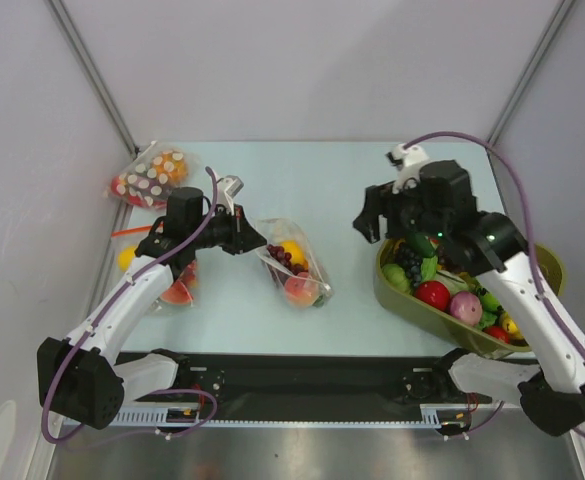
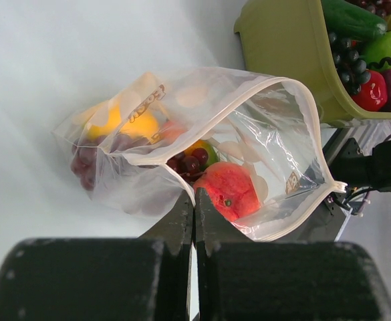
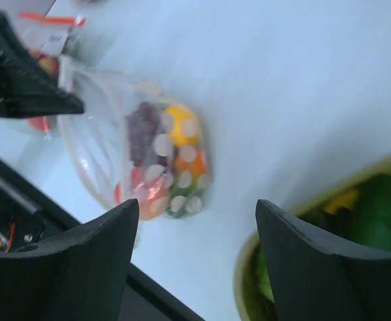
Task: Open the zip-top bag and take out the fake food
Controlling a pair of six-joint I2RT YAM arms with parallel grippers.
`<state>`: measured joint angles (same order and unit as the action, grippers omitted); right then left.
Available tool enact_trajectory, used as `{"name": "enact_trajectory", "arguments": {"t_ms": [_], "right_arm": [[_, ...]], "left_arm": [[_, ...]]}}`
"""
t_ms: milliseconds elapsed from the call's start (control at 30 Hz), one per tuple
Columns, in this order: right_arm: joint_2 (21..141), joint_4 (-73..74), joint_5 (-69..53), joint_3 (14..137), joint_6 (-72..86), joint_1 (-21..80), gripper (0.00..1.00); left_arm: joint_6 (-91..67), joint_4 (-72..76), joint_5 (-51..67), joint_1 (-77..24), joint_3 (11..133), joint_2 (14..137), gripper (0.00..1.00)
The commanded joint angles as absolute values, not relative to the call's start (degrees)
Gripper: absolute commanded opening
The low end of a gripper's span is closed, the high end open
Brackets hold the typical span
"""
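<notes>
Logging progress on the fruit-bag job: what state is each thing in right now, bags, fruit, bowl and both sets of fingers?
zip-top bag: mouth gaping open.
fake food: inside the bag, none out.
left gripper: fingers shut at the bag's rim.
right gripper: fingers open, empty.
green bowl: filled with toy produce.
far dotted bag: filled, closure unclear.

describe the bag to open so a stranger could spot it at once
On the pale blue table, look at the middle, left of the olive bin. The zip-top bag lies there, mouth open, peach and grapes inside; the dotted bag and a third bag sit at the left edge.
</notes>
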<state>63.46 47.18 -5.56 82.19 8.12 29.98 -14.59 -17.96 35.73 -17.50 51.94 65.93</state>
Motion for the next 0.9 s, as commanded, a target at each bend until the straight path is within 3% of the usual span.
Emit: {"name": "enact_trajectory", "arguments": {"t_ms": [0,133,233,867], "right_arm": [[68.7,42.4,-6.7,83.7,7.2,38.4,0.75],[74.8,37.1,-9.7,83.9,7.7,44.5,0.61],[79.5,33.8,-12.8,85.2,8.1,47.6,0.56],[95.8,30.6,-6.7,87.2,6.9,51.1,0.52]], "left_arm": [[-15.1,-16.6,37.4,-17.1,52.2,65.3,0.00],[-15.1,-16.5,37.5,-17.1,52.2,65.1,0.00],[-15.0,-16.6,37.5,-17.1,52.2,65.1,0.00],[-15.1,-16.6,38.0,-17.1,52.1,65.0,0.00]]}}
